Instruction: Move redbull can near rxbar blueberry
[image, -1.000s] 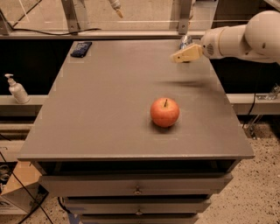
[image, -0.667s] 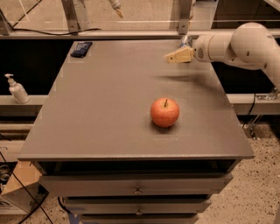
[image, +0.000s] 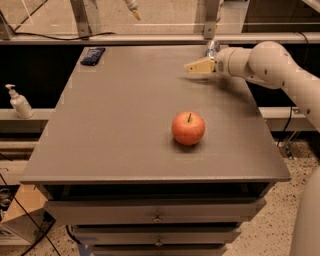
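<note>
The redbull can (image: 212, 49) stands upright near the far right edge of the grey table (image: 125, 130), partly hidden behind my arm. My gripper (image: 193, 67) points left, low over the table, just in front and left of the can. Nothing shows in it. The rxbar blueberry (image: 93, 56), a flat dark blue wrapper, lies at the table's far left corner, well apart from the can and the gripper.
A red-orange apple (image: 188, 128) sits mid-table, right of centre and nearer the front. A rail with metal posts (image: 208, 22) runs behind the table. A soap dispenser bottle (image: 19, 102) stands on a shelf to the left. Drawers sit under the table's front edge.
My arm has swung left along the far edge, carrying the gripper leftward past the can. The can, apple and bar have not moved.
</note>
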